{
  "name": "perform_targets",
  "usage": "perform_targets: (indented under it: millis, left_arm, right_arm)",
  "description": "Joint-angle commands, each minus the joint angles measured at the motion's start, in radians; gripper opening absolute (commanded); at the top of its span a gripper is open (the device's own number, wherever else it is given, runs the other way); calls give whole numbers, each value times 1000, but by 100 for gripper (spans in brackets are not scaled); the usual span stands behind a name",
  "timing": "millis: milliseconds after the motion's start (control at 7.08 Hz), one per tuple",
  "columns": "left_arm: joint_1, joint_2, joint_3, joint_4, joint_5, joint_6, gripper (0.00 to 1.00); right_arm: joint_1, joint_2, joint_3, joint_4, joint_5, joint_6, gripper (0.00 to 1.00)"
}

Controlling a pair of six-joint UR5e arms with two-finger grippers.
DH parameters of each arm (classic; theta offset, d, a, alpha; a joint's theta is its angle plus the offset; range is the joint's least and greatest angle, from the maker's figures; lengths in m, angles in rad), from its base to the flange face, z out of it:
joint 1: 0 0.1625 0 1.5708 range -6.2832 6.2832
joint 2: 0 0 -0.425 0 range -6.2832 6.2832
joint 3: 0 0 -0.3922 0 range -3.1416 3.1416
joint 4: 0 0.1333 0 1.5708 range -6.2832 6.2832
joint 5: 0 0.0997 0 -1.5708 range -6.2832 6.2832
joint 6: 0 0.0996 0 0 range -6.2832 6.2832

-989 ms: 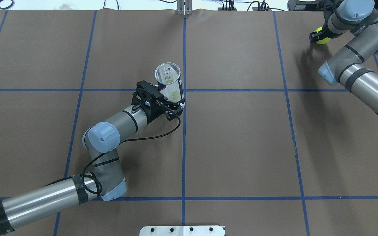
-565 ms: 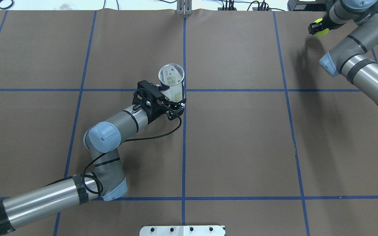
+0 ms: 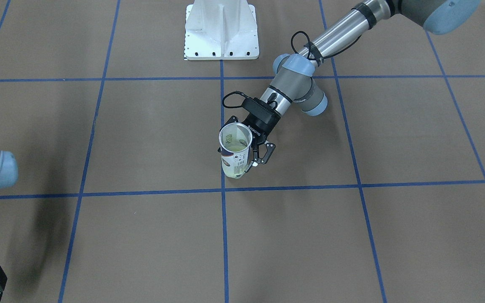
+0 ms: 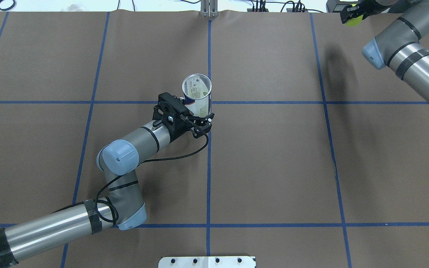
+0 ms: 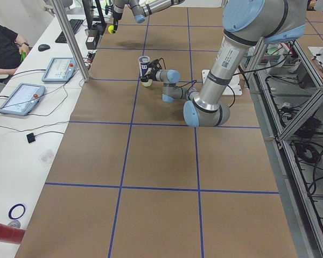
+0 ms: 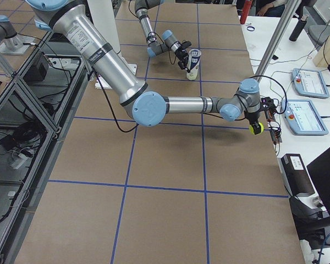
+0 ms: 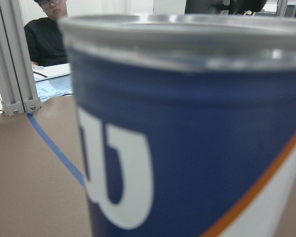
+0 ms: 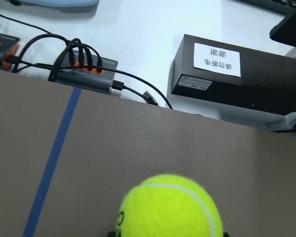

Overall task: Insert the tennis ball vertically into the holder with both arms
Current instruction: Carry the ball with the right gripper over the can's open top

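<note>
The holder [image 4: 197, 93], a clear tube with a navy and white label, stands near upright with its open mouth up by the table's centre line. My left gripper [image 4: 200, 120] is open around its lower part from the side. The holder also shows in the front view [image 3: 235, 153] and fills the left wrist view [image 7: 187, 133]. My right gripper [image 4: 352, 15] is shut on the yellow tennis ball [image 8: 170, 207] above the table's far right corner, far from the holder. The ball also shows in the right side view [image 6: 256, 128].
The white pedestal base [image 3: 221, 29] stands at the robot's side of the table. A black box [image 8: 237, 74] and a cable hub [image 8: 84, 74] lie just beyond the far edge under the ball. Tablets [image 6: 308, 82] and an upright post [image 6: 275, 38] stand on the operators' side.
My right gripper has carried the ball further towards the far edge and to the left in the overhead view. My left gripper has shifted the holder slightly right and set it more upright.
</note>
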Motion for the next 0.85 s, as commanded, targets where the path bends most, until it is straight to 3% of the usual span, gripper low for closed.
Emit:
perform_targets:
  millis: [0,565,707]
  left_arm:
    - [5,-1,-1,0,0,-1,99]
    - [17,-1,1,0,1,-2,99]
    - [22,1,-1,0,1,-5,99]
  right_arm:
    - [-25,1,198,-99,114,178,0]
    - [-238,74,583,-304,193,613,0]
    - [-281,112,652,-433,191,624,0]
